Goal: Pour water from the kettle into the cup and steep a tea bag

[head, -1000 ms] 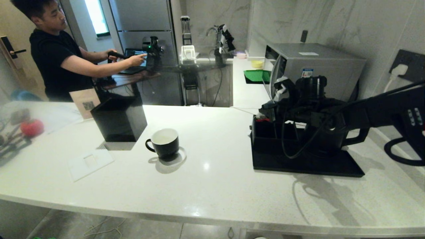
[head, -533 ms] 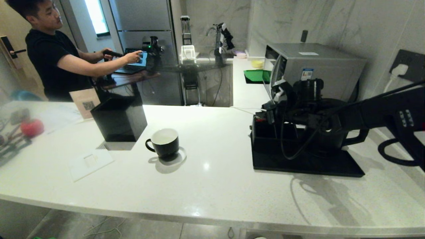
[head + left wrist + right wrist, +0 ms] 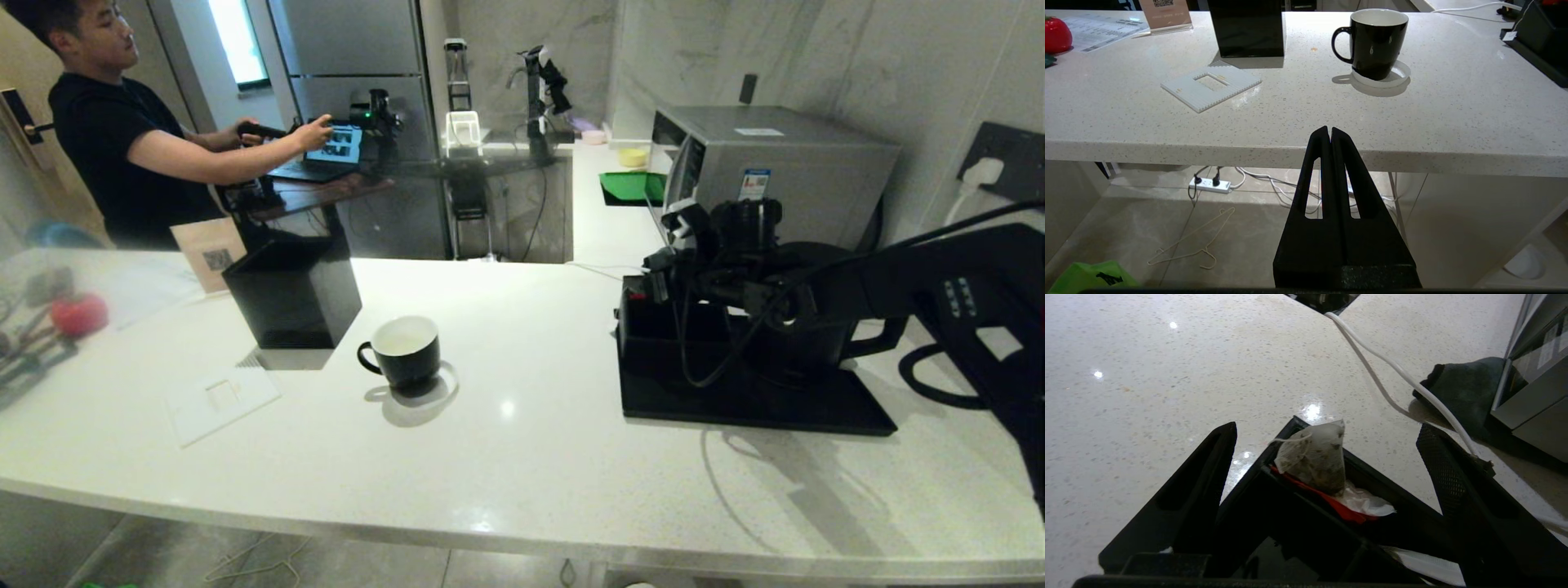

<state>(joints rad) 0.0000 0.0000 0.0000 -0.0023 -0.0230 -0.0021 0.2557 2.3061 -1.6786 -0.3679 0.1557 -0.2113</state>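
The cup, black outside and white inside, stands on a clear coaster mid-counter; it also shows in the left wrist view as the cup. The kettle stands on a black tray at the right, mostly hidden behind my right arm. My right gripper hangs open over the tray's black organizer. Its fingers straddle the pyramid tea bag, which rests on a red sachet in a corner compartment, and my right gripper does not touch it. My left gripper is shut, parked below the counter's front edge.
A black square box and a white slotted plate sit left of the cup. A microwave stands behind the tray, with a white cable on the counter. A person works at the back left.
My right gripper has opened wider and shifted slightly left over the organizer. The person at the back has moved left. The cup and kettle are unmoved.
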